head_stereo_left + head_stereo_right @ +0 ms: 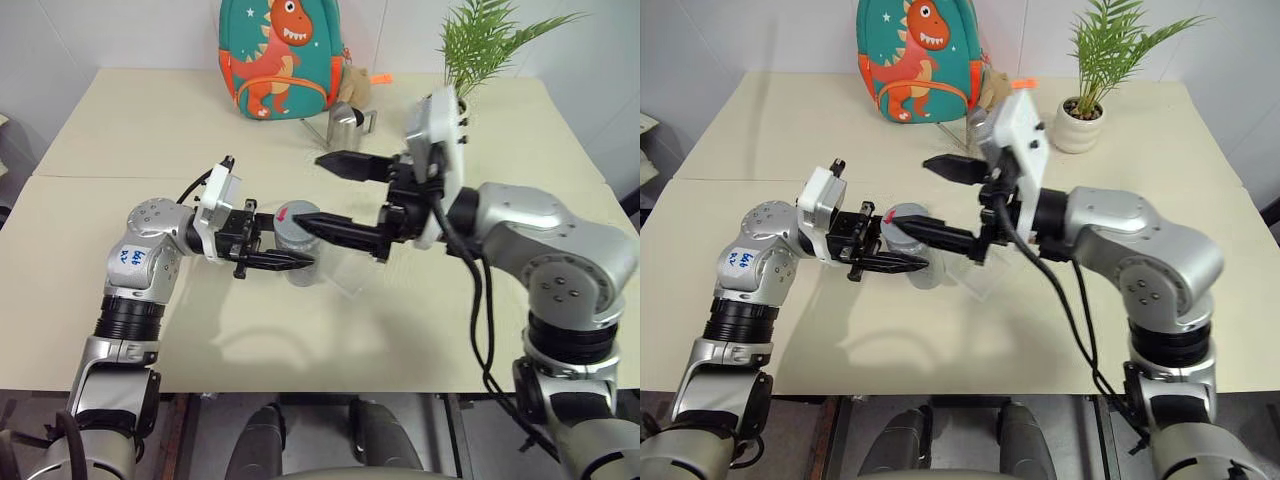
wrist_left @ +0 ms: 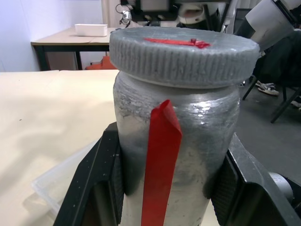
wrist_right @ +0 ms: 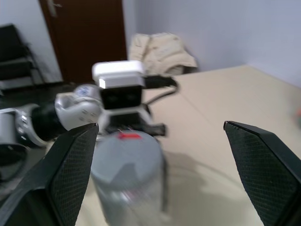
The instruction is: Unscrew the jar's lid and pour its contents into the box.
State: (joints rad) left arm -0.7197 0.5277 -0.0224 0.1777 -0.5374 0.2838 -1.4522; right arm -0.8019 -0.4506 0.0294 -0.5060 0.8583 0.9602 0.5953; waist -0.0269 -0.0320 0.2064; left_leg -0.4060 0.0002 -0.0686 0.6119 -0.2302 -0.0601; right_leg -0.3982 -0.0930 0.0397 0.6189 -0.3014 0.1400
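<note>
The jar point(image 1: 300, 272), a cloudy grey-white cylinder with a red strip point(image 2: 160, 165), hangs upright well above the table, with my left gripper point(image 1: 285, 255) shut on its body. Its ribbed lid point(image 2: 183, 52) with a red mark sits on top. My right gripper point(image 1: 310, 190) points at it from the right, open wide. One finger point(image 1: 335, 230) passes above the lid's edge and the other point(image 1: 350, 163) stands well behind. The clear box point(image 1: 982, 282) lies on the table just right of the jar. The contents are hidden inside the jar.
A dinosaur backpack point(image 1: 280, 55) stands at the back of the table, with a shiny steel spouted can point(image 1: 345, 125) beside it. A potted plant point(image 1: 1080, 125) is at the back right. The table's front edge point(image 1: 300, 385) runs close below my arms.
</note>
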